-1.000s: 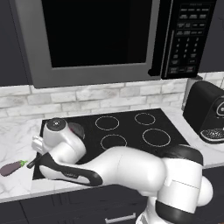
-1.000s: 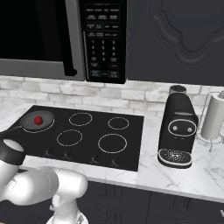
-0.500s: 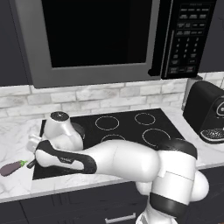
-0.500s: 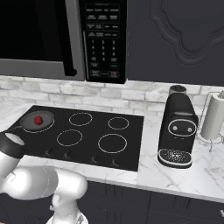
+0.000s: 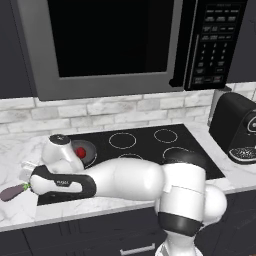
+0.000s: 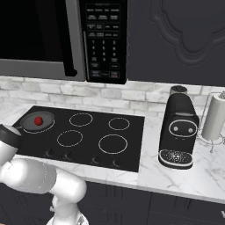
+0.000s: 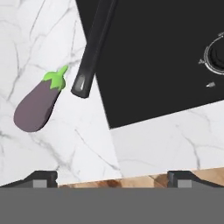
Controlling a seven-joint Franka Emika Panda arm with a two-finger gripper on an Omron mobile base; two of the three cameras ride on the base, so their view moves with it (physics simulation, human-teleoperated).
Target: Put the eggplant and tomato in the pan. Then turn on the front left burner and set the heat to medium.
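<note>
while the tomato sits in the pan, our gripper hangs released above the bench near the eggplant.

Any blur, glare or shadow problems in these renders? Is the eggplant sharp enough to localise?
Hand view: the eggplant is slightly soft-edged but well lit, with no hard shadow, lying on marble beside the pan handle. Left base view: even flat light, and the arm hides only a small part of the eggplant. Right base view: crisp, with the tomato clear in the pan.
</note>
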